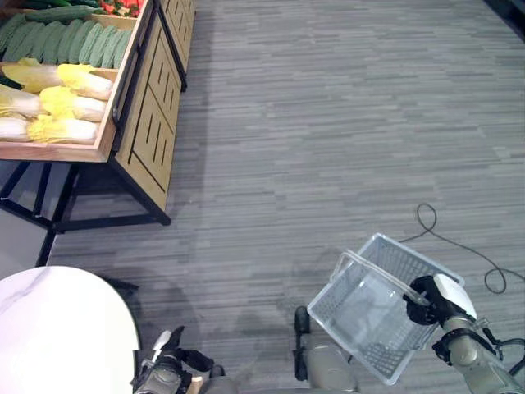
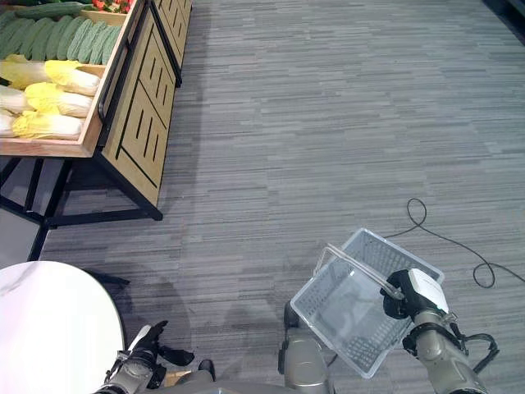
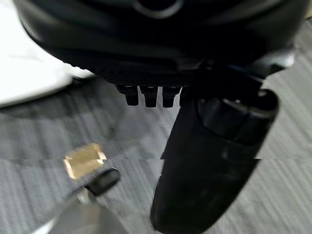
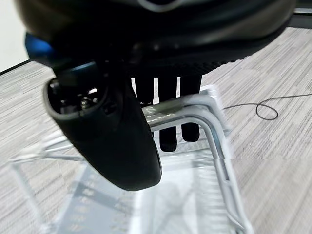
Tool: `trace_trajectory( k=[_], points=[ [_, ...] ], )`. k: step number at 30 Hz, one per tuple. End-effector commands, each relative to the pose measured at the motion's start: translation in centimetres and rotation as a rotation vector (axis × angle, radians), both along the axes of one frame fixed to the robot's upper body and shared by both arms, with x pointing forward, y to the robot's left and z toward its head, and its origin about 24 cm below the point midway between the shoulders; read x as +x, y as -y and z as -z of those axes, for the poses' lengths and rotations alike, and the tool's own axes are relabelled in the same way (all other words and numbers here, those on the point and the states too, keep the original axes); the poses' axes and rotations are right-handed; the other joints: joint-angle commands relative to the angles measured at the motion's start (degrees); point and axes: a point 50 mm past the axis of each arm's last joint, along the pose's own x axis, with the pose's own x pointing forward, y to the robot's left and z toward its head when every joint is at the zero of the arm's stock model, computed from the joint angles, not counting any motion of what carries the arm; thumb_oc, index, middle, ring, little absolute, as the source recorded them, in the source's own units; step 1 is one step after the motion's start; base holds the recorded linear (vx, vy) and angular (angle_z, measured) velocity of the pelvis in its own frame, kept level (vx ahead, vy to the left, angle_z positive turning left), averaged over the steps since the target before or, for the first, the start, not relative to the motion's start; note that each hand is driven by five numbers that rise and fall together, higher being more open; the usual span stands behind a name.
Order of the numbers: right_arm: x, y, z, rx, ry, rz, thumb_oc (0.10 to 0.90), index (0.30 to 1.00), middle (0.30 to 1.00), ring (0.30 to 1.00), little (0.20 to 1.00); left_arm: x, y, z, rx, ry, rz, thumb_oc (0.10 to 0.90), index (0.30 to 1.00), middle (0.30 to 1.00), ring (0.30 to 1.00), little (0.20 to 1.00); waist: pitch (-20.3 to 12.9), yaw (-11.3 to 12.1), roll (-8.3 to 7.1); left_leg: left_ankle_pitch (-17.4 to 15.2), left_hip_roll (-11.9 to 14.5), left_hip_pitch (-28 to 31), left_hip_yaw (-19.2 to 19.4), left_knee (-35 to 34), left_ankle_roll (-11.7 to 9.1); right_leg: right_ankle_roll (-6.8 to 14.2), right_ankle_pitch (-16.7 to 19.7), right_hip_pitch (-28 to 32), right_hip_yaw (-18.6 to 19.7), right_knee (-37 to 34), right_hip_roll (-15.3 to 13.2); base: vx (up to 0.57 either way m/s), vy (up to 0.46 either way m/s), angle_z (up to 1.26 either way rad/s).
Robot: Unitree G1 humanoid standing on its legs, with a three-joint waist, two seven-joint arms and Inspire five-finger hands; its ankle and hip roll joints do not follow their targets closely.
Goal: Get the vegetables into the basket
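Vegetables [image 1: 57, 82] are lying well apart from us, in the wooden stand [image 1: 139, 123] at our far left: pale yellow cabbages with leafy, wrinkled tops, and behind them a row of long, bumpy green ones. We are carrying the basket [image 1: 369, 316] at our right side, and it is hanging tilted above the grey striped carpet [image 1: 328, 123]. It is made of clear plastic with a grid of small holes in the walls, and we are seeing nothing inside it. Our right hand [image 1: 426, 300] is grasping the basket's handle [image 4: 195, 109], a thin pale bar with rounded corners, with the fingers [image 4: 168, 136] hooked over it. Our left hand [image 2: 143, 353] is hanging low beside the round white table [image 1: 57, 328], holding nothing, its fingers relaxed and pointing down. We are judging that the task is only at the approach step, since no vegetable is in the basket yet. The next move is calling for walking toward the stand and then reaching with the free left hand for a cabbage, which is looking leafy and wrinkled
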Motion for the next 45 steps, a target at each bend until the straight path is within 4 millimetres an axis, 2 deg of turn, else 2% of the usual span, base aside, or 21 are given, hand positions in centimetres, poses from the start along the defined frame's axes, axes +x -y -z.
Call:
trace_trajectory(
  k=[1, 3, 6, 8, 9, 11, 12, 14, 16, 17, 20, 21, 22, 24, 27, 29, 34, 37, 38, 42, 45],
  points=[
    [2.6, 1.8, -6.2, -0.072, 0.314, -0.001, 0.400, 0.300, 0.300, 0.300, 0.300, 0.7, -4.2, -1.5, 0.130, 0.033, -0.040, 0.900, 1.000, 1.000, 1.000, 1.000, -0.3, 0.5, -2.93, 4.6, -5.5, -2.6, 0.8, 13.9, 2.3, 2.4, -1.2, -2.3, 2.2, 4.2, -2.5, 0.17, -0.183, 0.15],
    [2.4, 2.1, -6.5, -0.083, 0.322, 0.010, 0.400, 0.300, 0.300, 0.300, 0.300, 0.7, -4.1, -1.5, 0.128, 0.034, -0.053, 0.900, 1.000, 1.000, 1.000, 1.000, 0.1, 1.0, -3.11, 5.5, -5.4, -4.8, 1.1, 14.1, 2.5, 2.2, -1.8, -1.3, 1.6, 3.8, -2.9, 0.18, -0.158, 0.20],
    [2.4, 2.6, -6.9, -0.088, 0.352, 0.043, 0.400, 0.300, 0.300, 0.300, 0.300, 0.9, -3.5, -1.3, 0.123, 0.032, -0.040, 0.900, 1.000, 1.000, 1.000, 1.000, 1.7, 2.3, -3.84, 0.0, -7.8, -13.6, 2.7, 8.5, 4.3, 3.0, -3.7, 1.7, 1.3, 2.7, -4.3, 0.20, -0.060, 0.37],
    [2.5, 2.5, -6.8, -0.082, 0.353, 0.042, 0.400, 0.300, 0.300, 0.300, 0.300, 0.8, -3.4, -1.2, 0.124, 0.028, -0.040, 0.900, 1.000, 1.000, 1.000, 1.000, 1.7, 2.7, -4.04, -0.7, -8.2, -14.9, 2.5, 7.0, 4.6, 3.2, -4.1, 1.9, 1.6, 2.8, -4.5, 0.18, 0.054, 0.29],
    [2.7, 2.3, -6.7, -0.087, 0.355, 0.037, 0.400, 0.300, 0.300, 0.300, 0.300, 0.5, -3.4, -1.1, 0.128, 0.020, -0.038, 0.900, 1.000, 1.000, 1.000, 1.000, 1.6, 4.0, -3.18, 4.1, -7.2, -18.5, 1.2, 0.0, 4.2, 3.4, -5.3, 3.6, 2.5, 2.7, -3.6, 0.27, 0.131, 0.18],
    [2.7, 2.1, -6.2, -0.076, 0.345, 0.042, 0.400, 0.300, 0.300, 0.300, 0.300, 0.2, -3.4, -1.0, 0.135, 0.008, -0.027, 0.900, 1.000, 1.000, 1.000, 1.000, 1.3, 4.9, -2.81, 8.0, -5.8, -21.1, 2.3, -5.1, 3.6, 3.6, -6.7, 6.4, 3.4, 2.4, -3.2, 0.35, 0.175, -0.14],
    [2.7, 1.9, -6.0, -0.071, 0.337, 0.036, 0.400, 0.300, 0.300, 0.300, 0.300, -0.1, -3.5, -0.9, 0.138, -0.003, -0.021, 0.900, 1.000, 1.000, 1.000, 1.000, 1.0, 5.4, -3.00, 9.1, -5.3, -20.8, 3.3, -6.0, 3.3, 3.8, -7.0, 7.7, 4.1, 2.1, -3.4, 0.22, 0.112, -0.30],
    [2.6, 1.7, -5.6, -0.065, 0.316, 0.032, 0.400, 0.300, 0.300, 0.300, 0.300, -0.4, -3.5, -0.8, 0.138, -0.018, -0.012, 0.900, 1.000, 1.000, 1.000, 1.000, 0.5, 5.5, -2.92, 8.4, -5.0, -19.2, 4.9, -6.2, 3.7, 4.0, -7.8, 8.1, 4.5, 2.6, -3.4, 0.25, 0.192, -0.47],
    [2.7, 1.3, -5.2, -0.061, 0.300, 0.019, 0.400, 0.300, 0.300, 0.300, 0.300, -0.9, -3.3, -0.6, 0.132, -0.038, 0.001, 0.900, 1.000, 1.000, 1.000, 1.000, -0.1, 5.8, -3.19, 8.5, -6.1, -18.0, 5.7, -6.7, 4.4, 5.0, -7.5, 8.5, 4.9, 3.2, -4.3, 0.31, 0.307, -0.49],
    [2.8, 0.9, -4.8, -0.043, 0.299, 0.029, 0.400, 0.300, 0.300, 0.300, 0.300, -0.9, -3.2, -0.5, 0.133, -0.046, 0.016, 0.900, 1.000, 1.000, 1.000, 1.000, -0.3, 5.7, -3.83, 7.5, -7.2, -17.1, 6.9, -6.4, 5.3, 6.0, -5.9, 8.2, 5.6, 4.6, -5.8, 0.16, 0.201, -0.31],
    [3.1, 0.6, -4.6, -0.038, 0.301, 0.027, 0.400, 0.300, 0.300, 0.300, 0.300, -0.9, -3.3, -0.6, 0.139, -0.044, 0.028, 0.900, 1.000, 1.000, 1.000, 1.000, -0.4, 5.7, -4.27, 6.8, -7.8, -16.4, 7.7, -6.5, 6.0, 6.7, -4.6, 7.5, 6.2, 5.6, -6.5, 0.16, 0.237, -0.15],
    [3.5, 0.0, -4.1, -0.020, 0.292, 0.018, 0.400, 0.300, 0.300, 0.300, 0.300, -0.4, -3.3, -0.8, 0.139, -0.031, 0.042, 0.900, 1.000, 1.000, 1.000, 1.000, -0.6, 5.8, -5.01, 5.4, -9.1, -15.3, 8.2, -6.6, 7.2, 7.7, -1.5, 7.3, 7.3, 6.8, -7.8, 0.19, 0.262, -0.10],
    [3.8, -0.3, -3.9, -0.017, 0.291, 0.015, 0.400, 0.300, 0.300, 0.300, 0.300, -0.3, -3.4, -0.9, 0.141, -0.024, 0.039, 0.900, 1.000, 1.000, 1.000, 1.000, -0.5, 6.0, -5.19, 5.1, -9.5, -15.0, 8.4, -6.7, 7.7, 7.8, -0.5, 6.4, 7.8, 8.2, -8.1, 0.27, 0.423, -0.32],
    [5.1, -1.6, -3.5, 0.007, 0.294, -0.017, 0.400, 0.300, 0.300, 0.300, 0.300, 0.1, -4.3, -1.4, 0.165, -0.004, 0.018, 0.900, 1.000, 1.000, 1.000, 1.000, 0.6, 6.2, -5.52, 3.2, -10.5, -12.6, 9.2, -7.1, 9.7, 8.3, 4.7, 2.6, 7.6, 17.2, -8.2, 0.20, 0.379, -0.23],
    [5.0, -1.9, -2.8, 0.023, 0.270, -0.009, 0.400, 0.300, 0.300, 0.300, 0.300, 0.1, -4.7, -1.5, 0.175, -0.002, 0.012, 0.900, 1.000, 1.000, 1.000, 1.000, 1.3, 6.3, -5.43, 2.4, -10.6, -10.6, 9.7, -7.8, 10.3, 8.4, 5.9, 0.7, 6.2, 20.9, -8.1, 0.13, 0.174, -0.18],
    [4.6, -1.8, -2.1, 0.035, 0.246, 0.007, 0.400, 0.300, 0.300, 0.300, 0.300, 0.4, -4.9, -1.7, 0.180, 0.006, 0.013, 0.900, 1.000, 1.000, 1.000, 1.000, 1.7, 5.6, -5.25, 2.1, -10.7, -8.7, 9.5, -8.9, 10.5, 8.0, 5.7, -1.5, 6.1, 22.0, -6.5, 0.19, 0.157, -0.06],
    [3.9, -1.3, -1.1, 0.058, 0.214, 0.064, 0.400, 0.300, 0.300, 0.300, 0.300, 2.2, -4.9, -2.4, 0.185, 0.059, 0.025, 0.900, 1.000, 1.000, 1.000, 1.000, 2.9, 3.8, -4.99, -0.2, -11.7, -5.9, 8.3, -9.2, 10.0, 7.5, 4.0, -6.1, 4.9, 13.4, -4.9, 0.19, 0.041, 0.18],
    [3.4, -1.2, -0.5, 0.062, 0.186, 0.079, 0.400, 0.300, 0.300, 0.300, 0.300, 3.1, -4.9, -2.8, 0.186, 0.094, 0.024, 0.900, 1.000, 1.000, 1.000, 1.000, 3.4, 2.5, -5.26, -3.0, -12.3, -4.0, 6.4, -7.0, 9.7, 8.0, 4.9, -7.6, 6.6, 5.9, -4.6, 0.33, -0.062, 0.29],
    [3.0, -1.1, -0.2, 0.065, 0.171, 0.091, 0.400, 0.300, 0.300, 0.300, 0.300, 3.5, -4.9, -3.1, 0.189, 0.109, 0.026, 0.900, 1.000, 1.000, 1.000, 1.000, 3.4, 1.5, -5.42, -4.7, -12.6, -2.5, 4.7, -6.2, 9.5, 8.7, 6.5, -9.8, 9.1, 2.0, -4.6, 0.34, -0.083, 0.41],
    [2.2, -0.5, 0.5, 0.061, 0.133, 0.120, 0.400, 0.300, 0.300, 0.300, 0.300, 3.1, -5.0, -2.9, 0.190, 0.097, 0.023, 0.900, 1.000, 1.000, 1.000, 1.000, 3.0, 0.6, -5.46, -8.0, -12.6, 1.4, 2.1, -5.1, 8.5, 9.5, 8.3, -10.7, 8.7, -1.1, -5.5, 0.35, -0.105, 0.45],
    [1.7, -0.1, 0.8, 0.055, 0.109, 0.134, 0.400, 0.300, 0.300, 0.300, 0.300, 2.1, -4.9, -2.3, 0.188, 0.055, 0.013, 0.900, 1.000, 1.000, 1.000, 1.000, 1.3, 0.3, -5.19, -8.0, -11.7, 4.1, 0.7, -4.7, 7.5, 8.6, 7.7, -9.3, 7.7, 0.5, -4.7, 0.36, -0.146, 0.53]
  ],
)
